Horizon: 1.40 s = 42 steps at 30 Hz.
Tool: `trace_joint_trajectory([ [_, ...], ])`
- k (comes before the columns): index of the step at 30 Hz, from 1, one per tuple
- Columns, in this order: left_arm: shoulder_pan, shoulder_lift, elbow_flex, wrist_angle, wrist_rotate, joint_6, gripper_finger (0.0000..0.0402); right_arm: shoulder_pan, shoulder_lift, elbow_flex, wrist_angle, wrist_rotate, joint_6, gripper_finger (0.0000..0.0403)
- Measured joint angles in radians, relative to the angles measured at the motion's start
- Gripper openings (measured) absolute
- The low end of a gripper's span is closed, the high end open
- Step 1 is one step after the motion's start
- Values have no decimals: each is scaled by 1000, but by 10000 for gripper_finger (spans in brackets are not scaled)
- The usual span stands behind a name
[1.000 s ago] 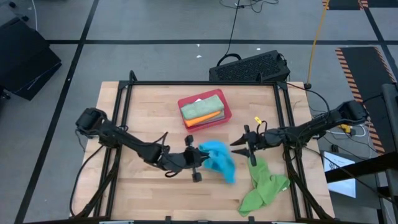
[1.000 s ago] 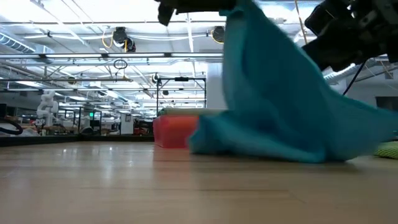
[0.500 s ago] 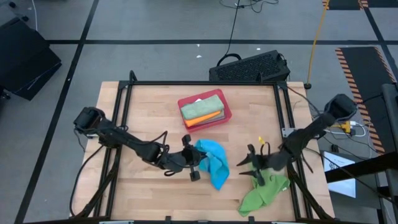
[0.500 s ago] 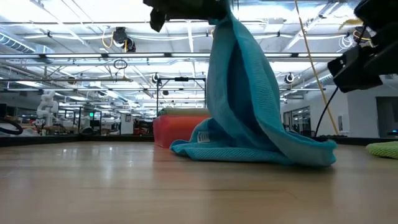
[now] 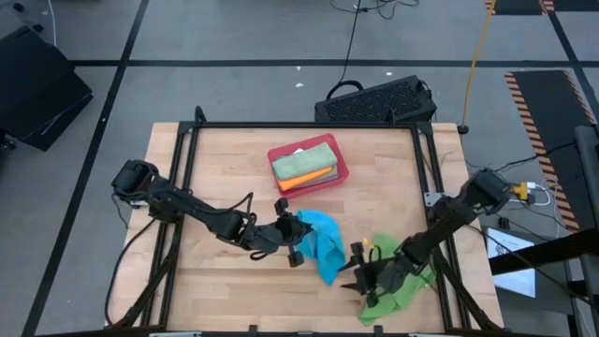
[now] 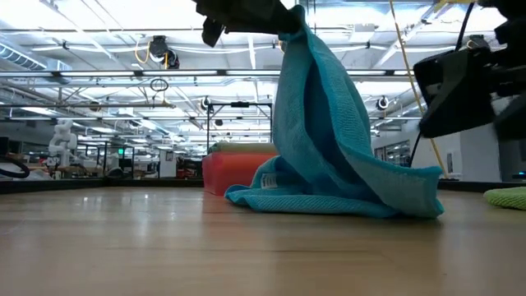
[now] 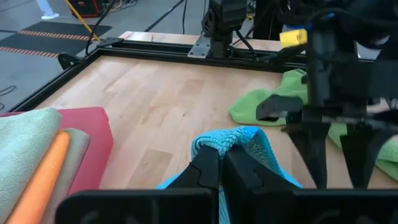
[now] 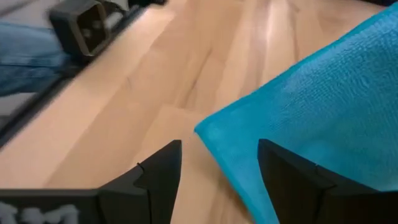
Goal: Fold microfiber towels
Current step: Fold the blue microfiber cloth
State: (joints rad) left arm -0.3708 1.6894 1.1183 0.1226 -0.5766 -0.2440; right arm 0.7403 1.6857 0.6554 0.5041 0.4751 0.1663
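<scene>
The bright blue towel (image 5: 323,245) hangs in a peak from my left gripper (image 5: 298,229), which is shut on it near the table's middle. Its lower folds (image 6: 329,201) lie on the wood. My right gripper (image 8: 219,149) is open and low, on the towel's near right side. Its two fingers stand on either side of a loose corner (image 8: 214,127) of the blue towel, and I see no touch. A bright green towel (image 5: 407,281) lies crumpled under the right arm. Folded towels (image 5: 301,164) lie stacked in the red tray (image 5: 342,173). My left gripper pinches a bunched fold at the blue towel's top (image 7: 231,142) between its two shut fingers (image 7: 208,174). The fingers come from the table's left, slanting a little down. The towel hangs slack below them (image 6: 316,99), its lower part resting on the table.
The red tray (image 6: 226,177) stands toward the far side, behind the blue towel. The green towel (image 7: 273,102) lies at the near right, by the table's frame rail (image 5: 435,187). Bare wood (image 5: 215,271) lies at the near left.
My right gripper has swung from the right of the blue towel toward the table's near edge and down, ending low beside the towel's loose corner. The towel's right part has sunk onto the table, and the towel now hangs as a narrower peak from my left gripper.
</scene>
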Motion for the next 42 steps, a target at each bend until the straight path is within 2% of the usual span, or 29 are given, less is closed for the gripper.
trace_joint_trajectory([
  [5, 7, 0, 0, 0, 0, -1, 16, -2, 90, 56, 7, 61, -26, 200],
  [9, 14, 0, 0, 0, 0, 4, 6, -1, 153, 73, 54, 149, -33, 196],
  [16, 33, 0, 0, -7, -1, 5, 16, 2, 197, 73, 96, 148, -24, 207],
  [23, 67, 0, 0, 2, -7, -18, 9, 0, 197, 73, 97, 164, -9, 218],
  [28, 77, 0, 0, -2, -7, -31, 9, -29, 197, 72, 96, 184, 35, 212],
  [32, 76, 0, 0, -2, -6, -29, 6, -45, 197, 72, 97, 185, 85, 170],
  [39, 76, 0, 0, -35, -6, -47, 11, -45, 197, 72, 106, 203, 87, 24],
  [42, 76, 0, 0, -48, -2, -50, 5, -33, 197, 72, 153, 208, 72, 11],
])
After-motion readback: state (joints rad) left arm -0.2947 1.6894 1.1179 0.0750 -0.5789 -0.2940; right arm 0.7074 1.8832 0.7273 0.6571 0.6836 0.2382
